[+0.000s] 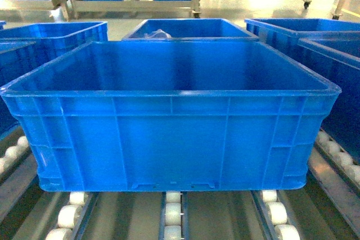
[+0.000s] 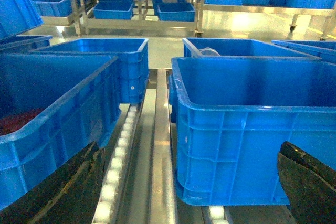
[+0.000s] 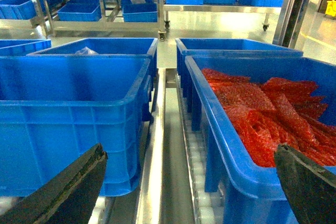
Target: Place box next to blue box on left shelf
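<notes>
Two dark fingertips frame the bottom corners of each wrist view, set wide apart with nothing between them, so both the left gripper and the right gripper are spread wide and hold nothing. Neither gripper shows in the head view.

The box stands empty in the middle lane of the left shelf, close to the camera, resting on the white roller wheels. Another crate sits just behind it in the same lane. To the left a neighbouring blue crate stands in the next lane, and to the right a crate with red bags stands near.

I think the main risk is rolling. The wheels turn freely, so a push from one side only could make the box slide away or turn slantwise against the steel rail between the lanes. If the fingers close on the smooth wall below the rim, they may slip. The neighbouring crates stand close, so there is little room for a fingertip beside the box, and it could catch on a rim.

The box is hard, glossy plastic with a thick rim and vertical ribs on its walls. The shelf is grey metal.
</notes>
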